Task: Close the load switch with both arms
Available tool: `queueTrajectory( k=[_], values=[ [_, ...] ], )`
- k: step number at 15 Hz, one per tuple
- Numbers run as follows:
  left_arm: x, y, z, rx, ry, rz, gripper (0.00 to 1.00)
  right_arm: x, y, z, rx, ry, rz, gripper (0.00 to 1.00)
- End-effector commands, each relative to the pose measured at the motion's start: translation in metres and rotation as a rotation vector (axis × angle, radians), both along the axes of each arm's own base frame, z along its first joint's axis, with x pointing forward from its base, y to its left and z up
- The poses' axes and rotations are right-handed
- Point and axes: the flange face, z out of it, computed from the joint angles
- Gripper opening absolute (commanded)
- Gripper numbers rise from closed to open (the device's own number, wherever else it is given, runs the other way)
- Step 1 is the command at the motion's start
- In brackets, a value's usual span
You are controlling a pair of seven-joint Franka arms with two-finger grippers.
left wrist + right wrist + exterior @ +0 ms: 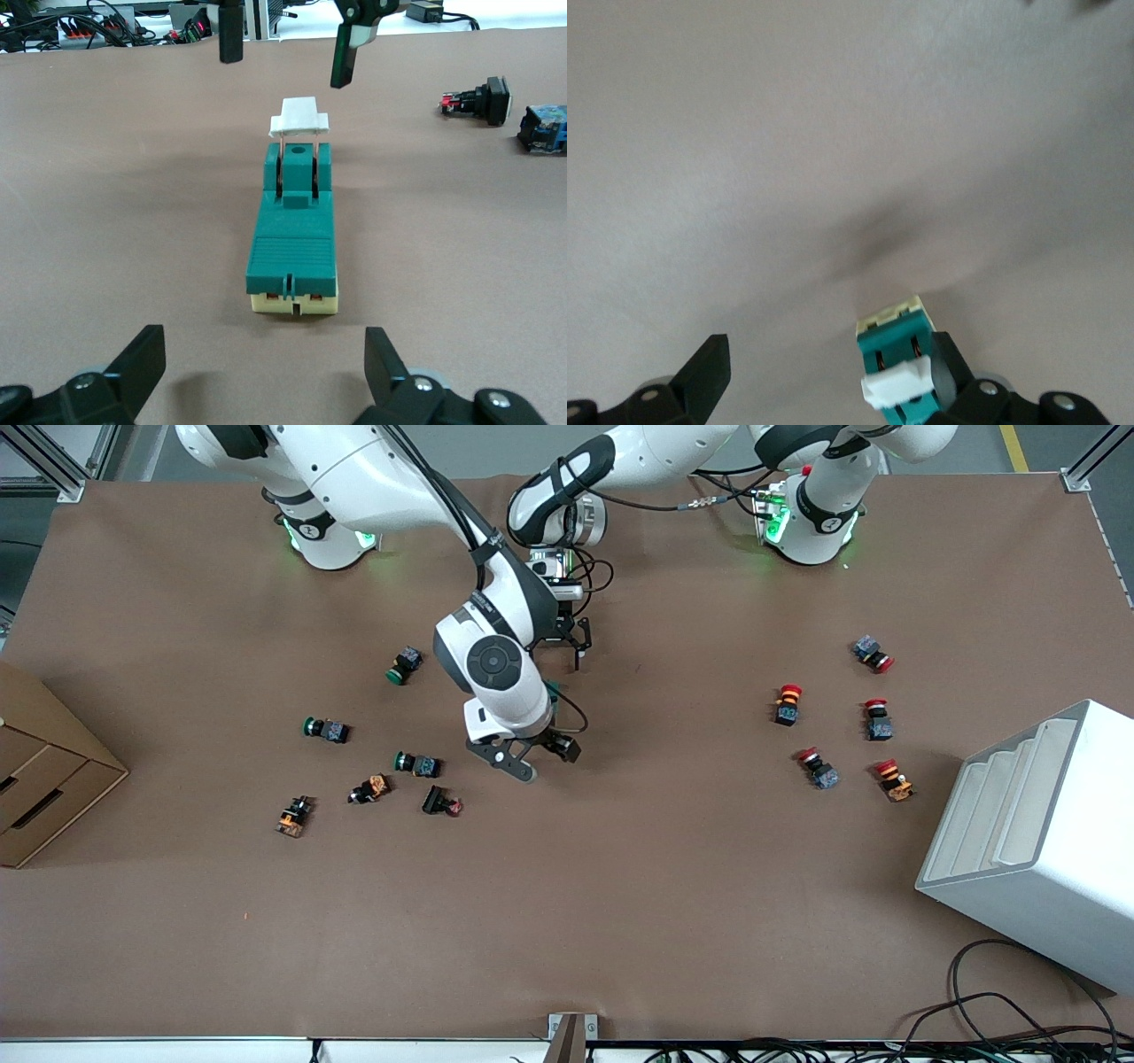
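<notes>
The load switch (292,232) lies flat on the brown table between both grippers, a dark green block with a cream end and its white lever (299,118) raised. In the front view only a sliver of the load switch (555,689) shows under the right arm's wrist. My left gripper (266,372) is open and empty, low over the table just short of the switch's cream end; it also shows in the front view (567,646). My right gripper (828,372) is open over the lever end, with the load switch (897,350) partly hidden behind one finger (950,367) on the table below. In the front view the right gripper (542,760) hangs above the table.
Several green and orange push buttons (416,763) lie toward the right arm's end, several red ones (787,703) toward the left arm's end. A cardboard box (44,779) and a white rack (1036,841) stand at the table's ends. Cables (1001,1019) lie at the edge nearest the front camera.
</notes>
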Motion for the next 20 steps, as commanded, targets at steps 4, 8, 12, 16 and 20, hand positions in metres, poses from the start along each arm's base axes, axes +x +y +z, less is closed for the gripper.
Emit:
queueTrajectory(
  k=[4, 8, 12, 16, 20],
  values=[
    [0.001, -0.003, 0.001, -0.019, -0.03, -0.001, 1.0, -0.016, 0.011, 0.0, -0.013, 0.02, -0.015, 1.0],
    [0.001, -0.003, 0.001, -0.018, -0.03, -0.002, 1.0, -0.012, 0.015, -0.002, 0.015, -0.016, -0.022, 1.0],
    [0.001, -0.003, 0.001, -0.018, -0.03, -0.002, 1.0, -0.004, 0.013, -0.006, 0.041, -0.053, -0.026, 1.0],
    [0.001, -0.003, 0.001, -0.018, -0.03, -0.002, 1.0, 0.002, 0.011, -0.019, 0.052, -0.089, -0.024, 1.0],
    [0.001, -0.003, 0.001, -0.018, -0.03, -0.002, 1.0, 0.002, 0.01, -0.023, 0.047, -0.095, -0.014, 1.0]
  ],
)
